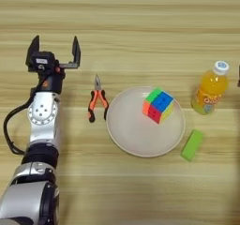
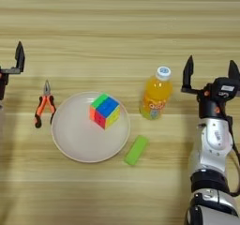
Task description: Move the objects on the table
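On the light-wood table [image 1: 140,22] a round cream plate [image 1: 126,135] carries the puzzle cube [image 1: 158,105], which sits on the plate's far right part. Right of the plate, apart from it, stands the orange-juice bottle [image 1: 211,89], upright with its white cap on. The left tool [image 1: 54,53] hovers well left of the cube, its two black fingers spread wide and holding nothing; orange-handled pliers [image 1: 97,102] lie between it and the plate. The right tool [image 2: 210,74] is just right of the bottle, not touching it, fingers likewise wide apart and empty. A green block [image 1: 192,145] lies near the plate's lower right rim.
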